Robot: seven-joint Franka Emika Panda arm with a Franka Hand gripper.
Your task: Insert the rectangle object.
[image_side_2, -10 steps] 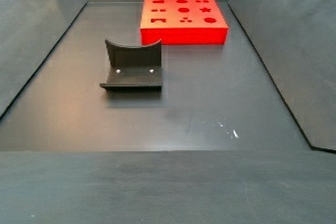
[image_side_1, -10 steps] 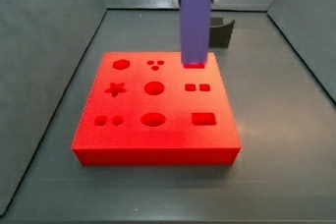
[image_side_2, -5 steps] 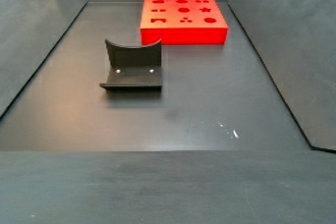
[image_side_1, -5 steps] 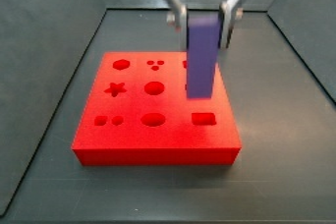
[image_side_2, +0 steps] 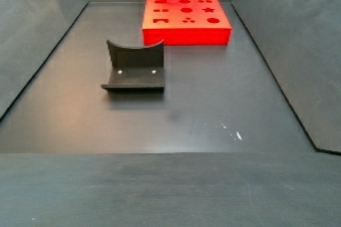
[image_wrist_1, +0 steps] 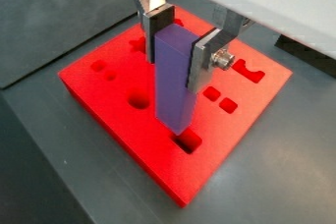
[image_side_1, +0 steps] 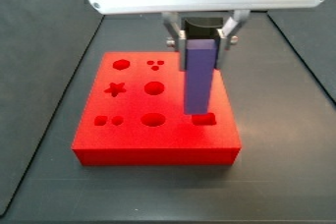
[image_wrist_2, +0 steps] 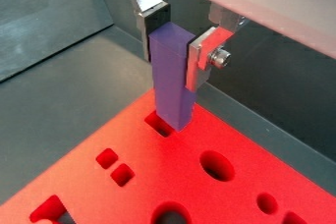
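My gripper (image_side_1: 201,37) is shut on the rectangle object (image_side_1: 198,76), a slim purple-blue bar held upright by its top end. The bar hangs over the red board (image_side_1: 132,140). Its lower end is near the board's rectangular hole (image_side_1: 205,120), still above the board; it has not entered. Both wrist views show the silver fingers clamping the bar (image_wrist_1: 176,76) (image_wrist_2: 171,71) from two sides, with the hole (image_wrist_1: 192,142) (image_wrist_2: 159,123) just beside its lower end. In a side view the board (image_side_2: 186,34) shows without the gripper, with part of the bar behind it.
The board has several other shaped holes, among them a star (image_side_1: 116,89) and circles (image_side_1: 153,120). The dark fixture (image_side_2: 134,68) stands on the grey floor away from the board. Sloped grey walls (image_side_2: 40,52) enclose the floor.
The gripper has carried the bar from the board's far right part toward its near right corner and lowered it toward the rectangular hole. The board and fixture have not moved.
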